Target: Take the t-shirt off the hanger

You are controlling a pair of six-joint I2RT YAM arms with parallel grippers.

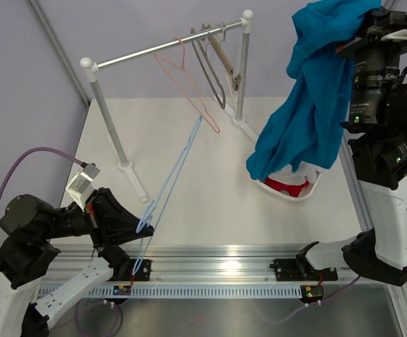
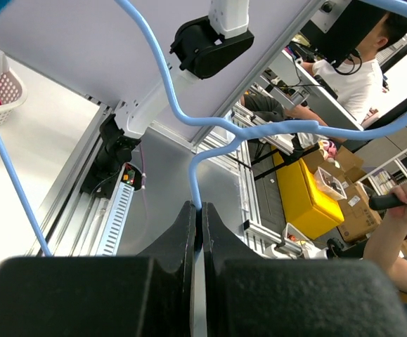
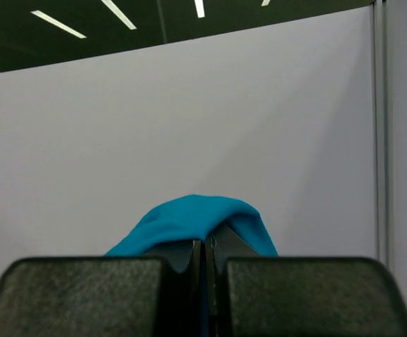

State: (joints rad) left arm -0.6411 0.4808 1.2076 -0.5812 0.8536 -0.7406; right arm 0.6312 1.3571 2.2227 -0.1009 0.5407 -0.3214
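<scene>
A blue t-shirt (image 1: 308, 105) hangs from my right gripper (image 1: 344, 31), held high at the right, its lower end over a white basket (image 1: 291, 191). In the right wrist view the jaws (image 3: 205, 246) are shut on the blue cloth (image 3: 189, 217). A light blue hanger (image 1: 171, 182), bare, slants over the table; my left gripper (image 1: 143, 226) is shut on it near its hook end. In the left wrist view the hanger's wire (image 2: 196, 179) enters between the shut fingers (image 2: 198, 210).
A clothes rail (image 1: 168, 45) on two white posts stands at the back, with a pink hanger (image 1: 192, 88) and darker hangers (image 1: 217, 60) on it. The white basket holds red and white cloth. An aluminium rail (image 1: 217, 270) runs along the near edge.
</scene>
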